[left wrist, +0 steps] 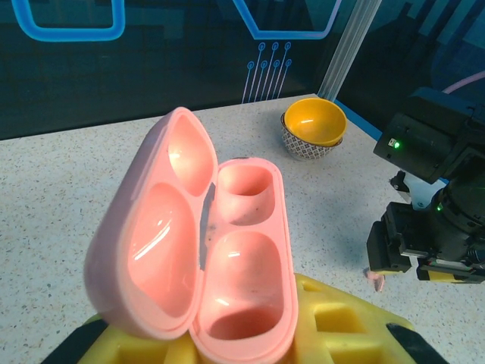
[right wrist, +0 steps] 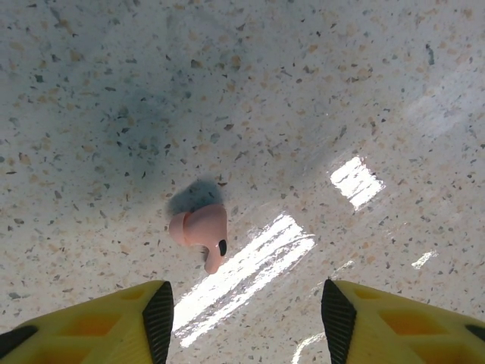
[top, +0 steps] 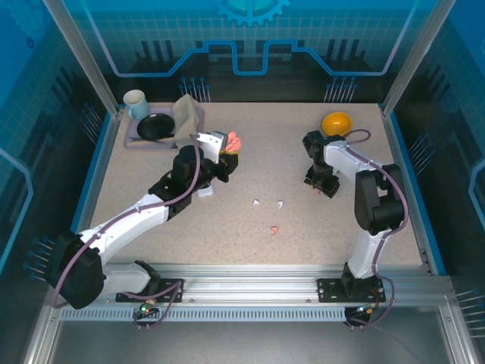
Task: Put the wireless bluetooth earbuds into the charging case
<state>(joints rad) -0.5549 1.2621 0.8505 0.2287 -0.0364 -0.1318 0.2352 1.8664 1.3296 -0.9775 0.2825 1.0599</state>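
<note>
Your left gripper [left wrist: 227, 345] is clenched on the pink charging case [left wrist: 227, 258], lid swung open. Your right gripper [right wrist: 248, 311] hangs spread above a pink earbud [right wrist: 203, 227] lying on the table [top: 318, 243], untouched. White earbuds [top: 258, 203] lie mid-table, a second pink earbud [top: 274, 230] near them.

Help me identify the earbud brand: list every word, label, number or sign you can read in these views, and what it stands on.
There is no readable text in any view.
Open salmon-pink plastic charging case: no brand or lettering on its lid or wells.
Salmon-pink earbud on the speckled table: one black dot, no marking.
Blue backdrop wall: gear and circuit-line graphics, no letters.
</note>
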